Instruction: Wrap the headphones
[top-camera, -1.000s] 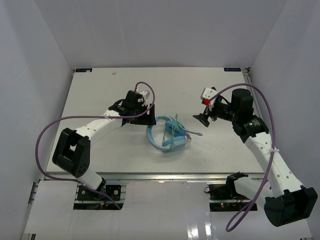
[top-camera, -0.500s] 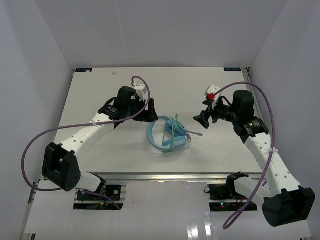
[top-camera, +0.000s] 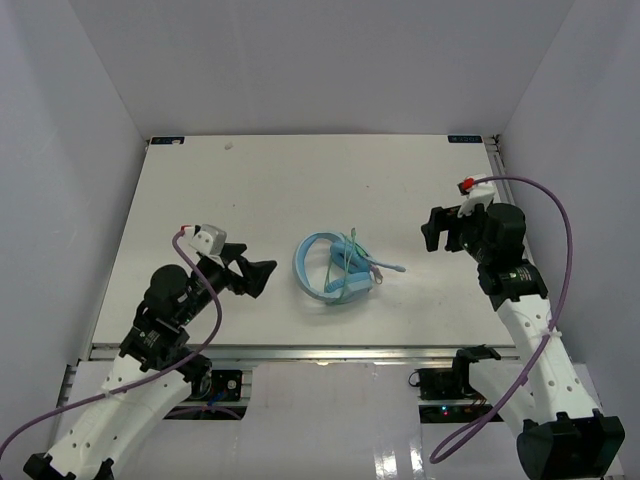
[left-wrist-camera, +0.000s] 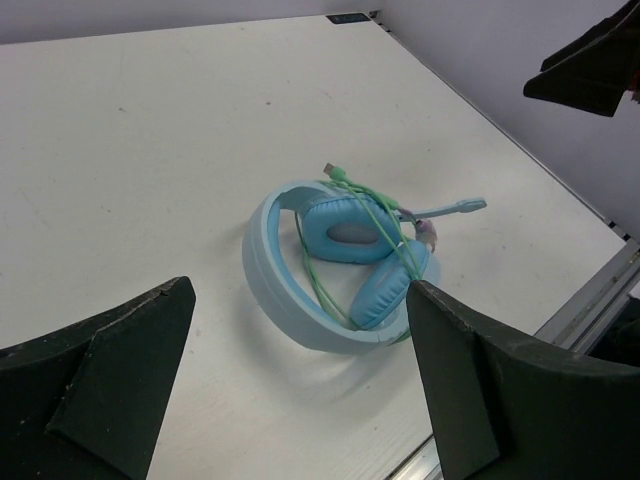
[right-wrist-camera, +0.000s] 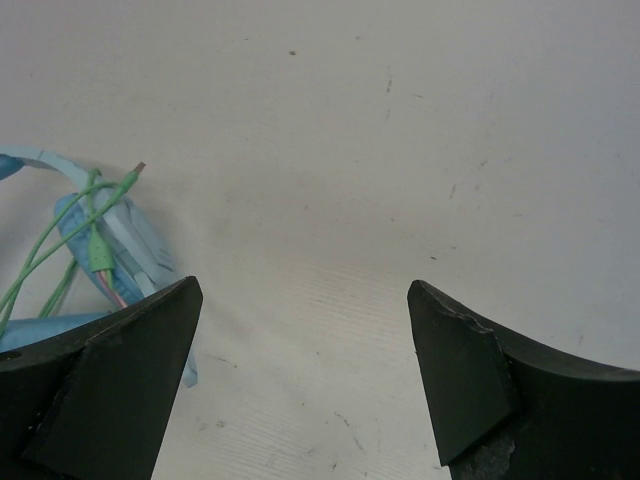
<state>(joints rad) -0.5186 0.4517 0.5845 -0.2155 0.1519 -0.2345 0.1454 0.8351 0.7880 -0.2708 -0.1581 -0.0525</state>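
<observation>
The light blue headphones (top-camera: 335, 268) lie on the white table with the pale-green cable (top-camera: 345, 260) wound around the earcups and the mic boom pointing right. In the left wrist view the headphones (left-wrist-camera: 335, 265) lie ahead between my fingers, cable (left-wrist-camera: 375, 205) wrapped over the cups. In the right wrist view part of the headphones (right-wrist-camera: 105, 250) shows at the left edge. My left gripper (top-camera: 255, 277) is open and empty, left of the headphones. My right gripper (top-camera: 433, 230) is open and empty, to their right.
The white table (top-camera: 300, 180) is walled by white panels at the back and sides. Its metal front edge (top-camera: 330, 348) runs just below the headphones. Purple robot cables (top-camera: 555, 215) loop off both arms.
Both arms have drawn back from the headphones: the left arm swung up and slightly left, the right arm pulled right. The headphones have not moved.
</observation>
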